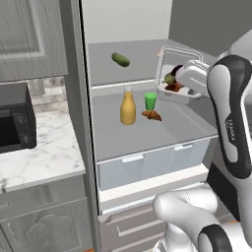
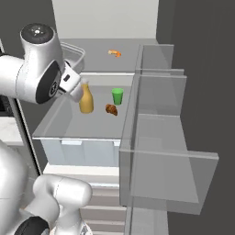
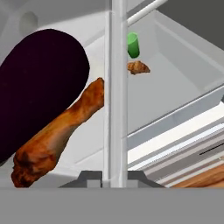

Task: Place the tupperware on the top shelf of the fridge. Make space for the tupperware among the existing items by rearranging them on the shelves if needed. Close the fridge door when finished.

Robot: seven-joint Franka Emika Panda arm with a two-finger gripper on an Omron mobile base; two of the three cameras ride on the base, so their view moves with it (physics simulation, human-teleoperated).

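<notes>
Here, clear tupperware [image 1: 173, 74], tilted, brown and dark food, seemingly.

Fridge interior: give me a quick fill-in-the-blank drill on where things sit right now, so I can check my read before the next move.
1. The green cucumber lies on the ____ shelf of the fridge.
2. The orange-yellow bottle with the white cap stands ____ on the lower shelf.
3. Beside the green cup lies a brown ____.
4. The clear plastic tupperware, gripped by its rim, is ____ the gripper.

Missing words: top; upright; pastry; held by
</notes>
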